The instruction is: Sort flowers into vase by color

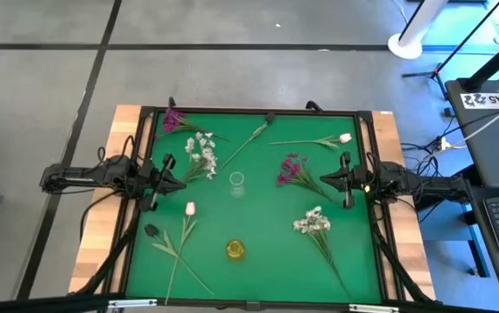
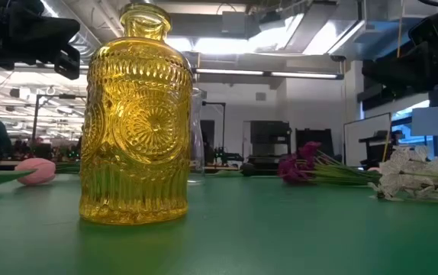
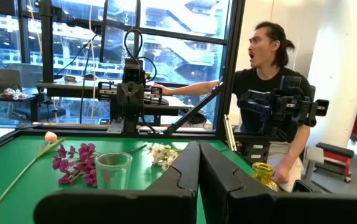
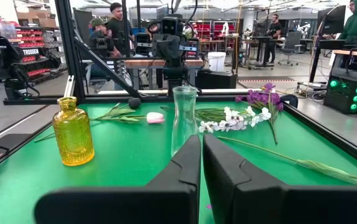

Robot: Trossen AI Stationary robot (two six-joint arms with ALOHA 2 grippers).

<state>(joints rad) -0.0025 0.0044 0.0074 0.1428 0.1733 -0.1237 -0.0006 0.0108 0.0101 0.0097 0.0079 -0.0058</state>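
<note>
Flowers point(image 1: 202, 156) lie scattered flat on the green tabletop point(image 1: 258, 252) around the clear vase point(image 1: 236, 181) and yellow vase point(image 1: 236, 249), both the left gripper point(image 1: 173, 180) and right gripper point(image 1: 328, 178) closed and empty, so thin stalks could easily slip a pinch.

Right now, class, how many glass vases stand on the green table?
2. The clear glass vase stands at the table's centre; the ribbed yellow glass vase stands nearer the front edge. None appears hidden.
</note>
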